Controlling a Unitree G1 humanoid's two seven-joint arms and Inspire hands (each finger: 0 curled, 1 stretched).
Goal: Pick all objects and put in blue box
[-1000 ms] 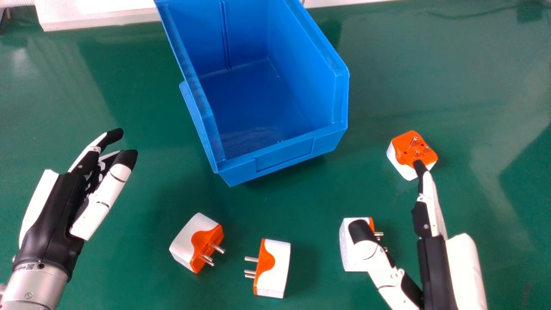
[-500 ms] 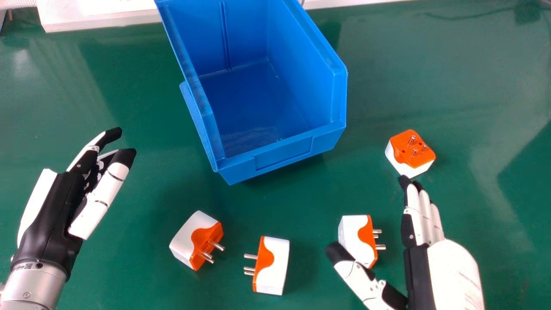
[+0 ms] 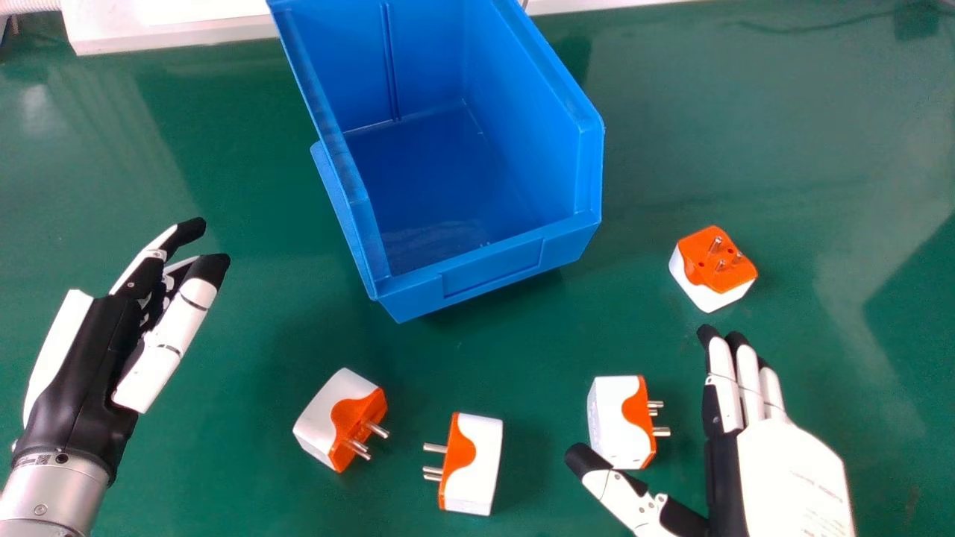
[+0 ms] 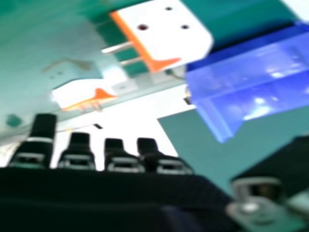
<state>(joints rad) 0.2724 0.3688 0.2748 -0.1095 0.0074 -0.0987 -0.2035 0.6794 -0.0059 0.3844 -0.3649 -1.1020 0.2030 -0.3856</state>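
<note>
My right fingers (image 3: 722, 380) are open and straight, close together, with the thumb (image 3: 608, 485) spread away from them and nothing held. My left hand (image 3: 82, 388), at the left of the head view, is also open, its fingers lightly bent and holding nothing.

Four white and orange plug adapters lie on the green table (image 3: 806, 134), outside the blue box (image 3: 492, 265). The nearest adapter (image 3: 615, 421) to my right thumb lies just beyond its tip, metal pins pointing towards my fingers. A far adapter (image 3: 712, 261) sits past my fingertips, pins up. Left of my thumb, a middle adapter (image 3: 477, 462) has its pins facing left, and a left adapter (image 3: 332, 410) has its pins facing right. In the right hand view, the box's blue side (image 4: 256, 82) is beyond my fingertips.

The step in hand, I judge, is picking up the adapter nearest my thumb. To do it well, I should shift the open hand left until that block is between thumb and fingers, then lower it evenly so the thumb does not nudge the block away. I should close on the broad white body; a pinch on the thin pins could let it twist or slip. Once the grip is firm, I should lift above the box's front wall before moving across and letting go inside.
</note>
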